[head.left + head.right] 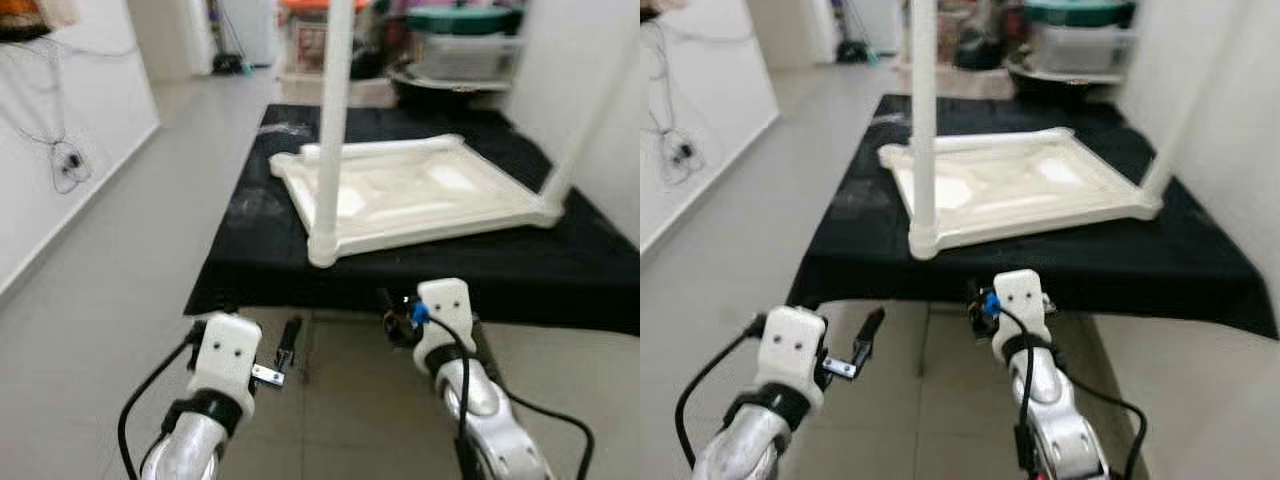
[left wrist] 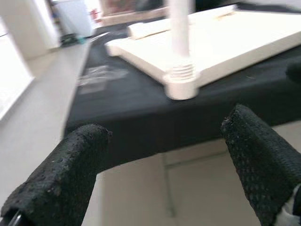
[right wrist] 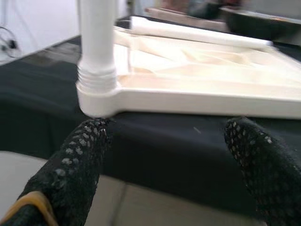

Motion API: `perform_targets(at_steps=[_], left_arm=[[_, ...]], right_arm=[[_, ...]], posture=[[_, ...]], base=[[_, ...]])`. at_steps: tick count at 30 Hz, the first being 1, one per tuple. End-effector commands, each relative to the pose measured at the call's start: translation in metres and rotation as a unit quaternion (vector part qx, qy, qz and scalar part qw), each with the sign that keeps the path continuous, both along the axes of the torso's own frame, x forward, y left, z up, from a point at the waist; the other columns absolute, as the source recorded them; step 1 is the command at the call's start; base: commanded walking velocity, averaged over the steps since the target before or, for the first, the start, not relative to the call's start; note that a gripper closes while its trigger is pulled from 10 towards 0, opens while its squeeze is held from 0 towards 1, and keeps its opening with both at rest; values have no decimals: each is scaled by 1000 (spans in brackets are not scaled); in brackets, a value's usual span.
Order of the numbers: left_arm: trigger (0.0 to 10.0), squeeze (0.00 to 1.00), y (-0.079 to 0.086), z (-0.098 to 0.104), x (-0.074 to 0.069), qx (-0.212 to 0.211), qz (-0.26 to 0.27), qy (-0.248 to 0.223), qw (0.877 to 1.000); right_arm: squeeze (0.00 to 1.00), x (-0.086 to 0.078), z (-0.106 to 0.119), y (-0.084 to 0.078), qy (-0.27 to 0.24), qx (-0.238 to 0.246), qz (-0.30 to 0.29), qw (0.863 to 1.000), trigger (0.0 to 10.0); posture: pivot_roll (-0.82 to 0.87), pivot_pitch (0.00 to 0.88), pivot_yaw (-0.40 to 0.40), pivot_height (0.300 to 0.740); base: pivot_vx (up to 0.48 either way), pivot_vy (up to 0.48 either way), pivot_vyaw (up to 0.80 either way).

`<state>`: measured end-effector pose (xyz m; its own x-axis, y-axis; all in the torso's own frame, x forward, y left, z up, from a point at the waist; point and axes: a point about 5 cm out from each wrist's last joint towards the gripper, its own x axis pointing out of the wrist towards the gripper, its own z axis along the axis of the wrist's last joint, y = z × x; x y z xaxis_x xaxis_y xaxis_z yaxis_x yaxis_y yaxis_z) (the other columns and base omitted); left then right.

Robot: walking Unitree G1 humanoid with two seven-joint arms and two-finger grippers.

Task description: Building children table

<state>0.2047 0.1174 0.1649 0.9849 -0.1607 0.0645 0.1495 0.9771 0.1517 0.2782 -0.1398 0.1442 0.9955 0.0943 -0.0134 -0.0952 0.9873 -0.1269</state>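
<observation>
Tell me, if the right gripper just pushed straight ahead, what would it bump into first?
Probably the near rim of the upside-down white plastic tabletop. The right gripper is open and aimed there, with the upright white leg off to one side. Depth is hard to judge.

The upright table leg point(image 1: 333, 120) is running off the top edge; the blurred storage bins point(image 1: 455, 45) behind are staying indistinct.

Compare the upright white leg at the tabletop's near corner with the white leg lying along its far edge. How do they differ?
The near leg stands upright, while the far leg lies flat. The near leg is screwed into a corner socket of the tabletop, threads showing at its base; the far leg lies loose along the rim, joined to nothing visible. Both are plain white tubes.
</observation>
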Motion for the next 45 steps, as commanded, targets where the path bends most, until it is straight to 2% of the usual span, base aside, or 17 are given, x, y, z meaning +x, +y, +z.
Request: perform_targets(at_steps=[1,3,9,12,13,16,20,30,33,34,38,45], left_arm=[[10000,0,3,-2,1,1,11,6,1000],[10000,0,5,6,4,1,20,-9,1000],[10000,0,6,16,8,2,27,-26,999],[10000,0,9,33,15,1,44,-59,997],[10000,0,9,33,15,1,44,-59,997],[10000,0,16,46,20,4,72,-85,994],[10000,0,24,58,23,13,98,-104,990],[10000,0,28,66,22,13,112,-117,987],[10000,0,44,82,23,30,155,-148,976],[10000,0,44,82,23,30,155,-148,976],[10000,0,67,87,26,54,192,-156,967],[10000,0,71,86,27,64,191,-154,967]], right_arm=[[0,0,-3,3,3,11,10,1000,10000],[0,9,12,4,-26,27,21,999,10000],[0,18,23,1,-40,40,12,998,10000],[0,38,47,-5,-69,64,-9,996,10000],[0,38,47,-5,-69,64,-9,996,10000],[0,55,68,-8,-92,78,-7,993,10000],[0,61,74,-8,-103,77,-9,992,10000],[0,65,73,-13,-99,71,-44,992,10000],[0,70,74,-23,-93,73,-84,989,10000],[0,70,74,-23,-93,73,-84,989,10000],[0,75,77,-30,-98,69,-108,987,10000],[0,74,81,-32,-113,67,-122,984,10000]], posture=[[95,106,-71,740],[97,108,-74,740],[100,104,-76,740],[101,100,-80,740],[101,100,-80,740],[103,100,-79,740],[106,97,-83,740],[109,87,-80,740],[111,83,-82,740],[111,83,-82,740],[113,75,-80,740],[107,73,-80,740]], base=[[0,0,0],[0,0,0],[0,0,0],[0,0,0],[0,0,0],[0,0,0],[0,0,297],[0,0,779],[0,0,654],[0,0,581],[68,0,0],[301,0,0]])
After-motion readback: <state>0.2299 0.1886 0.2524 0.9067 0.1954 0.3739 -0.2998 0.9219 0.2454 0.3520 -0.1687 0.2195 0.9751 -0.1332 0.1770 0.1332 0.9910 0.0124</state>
